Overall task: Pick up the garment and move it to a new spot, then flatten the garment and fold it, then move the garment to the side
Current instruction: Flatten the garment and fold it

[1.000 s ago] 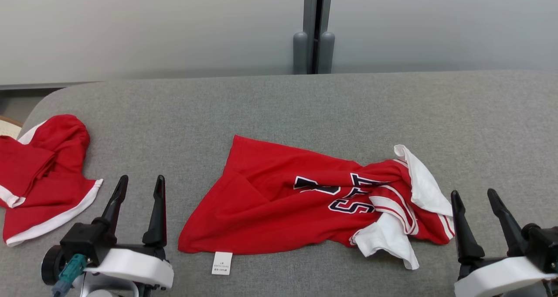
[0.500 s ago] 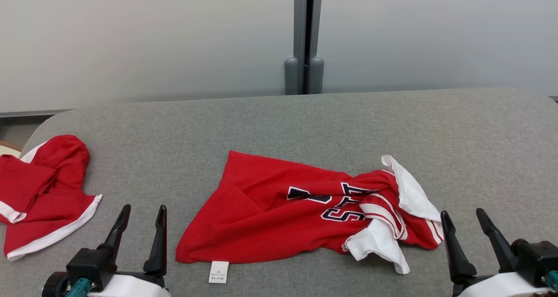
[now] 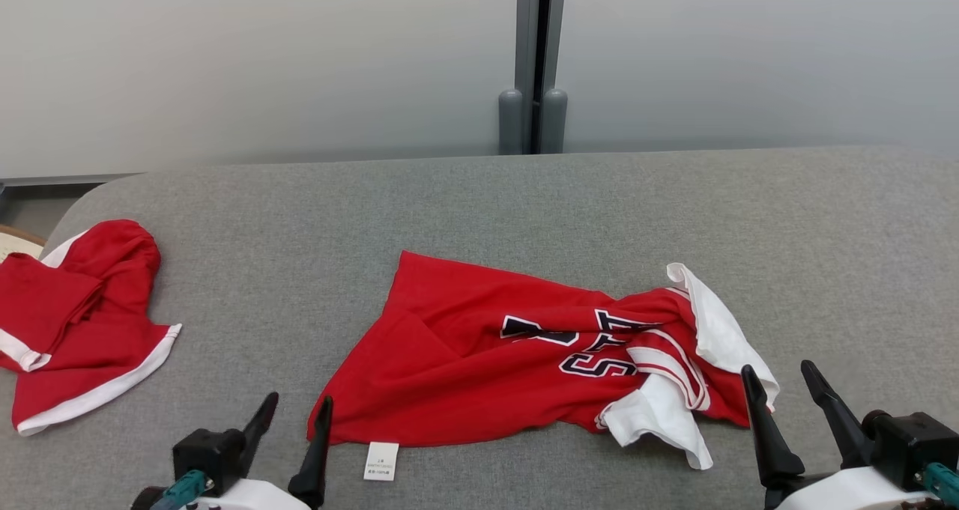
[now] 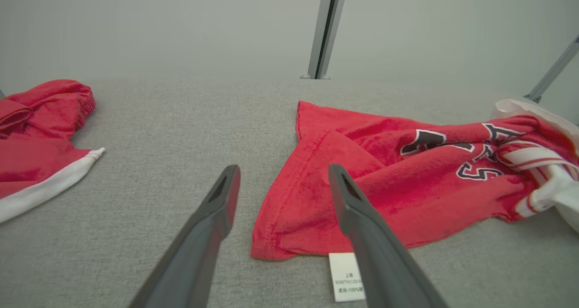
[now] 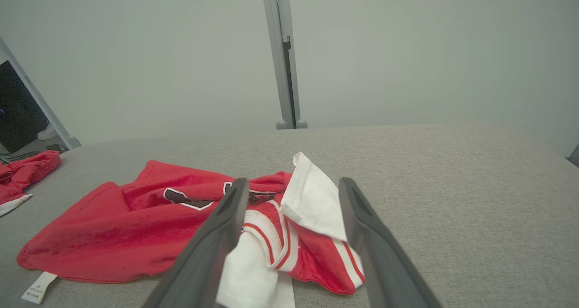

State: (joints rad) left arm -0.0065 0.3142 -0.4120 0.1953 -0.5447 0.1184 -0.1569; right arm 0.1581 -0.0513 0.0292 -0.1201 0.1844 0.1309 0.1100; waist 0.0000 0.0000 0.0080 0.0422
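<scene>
With my left hand (image 3: 300, 398) and right hand (image 3: 777, 367) both wide and empty, I judge the red jersey (image 3: 479, 360) light and limp, best pinched at its hem corner (image 3: 333, 429) and white sleeve (image 3: 721, 332).

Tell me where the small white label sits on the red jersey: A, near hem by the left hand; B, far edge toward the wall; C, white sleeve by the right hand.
A: the label pokes out from the near hem of the jersey, beside the open left hand.
</scene>
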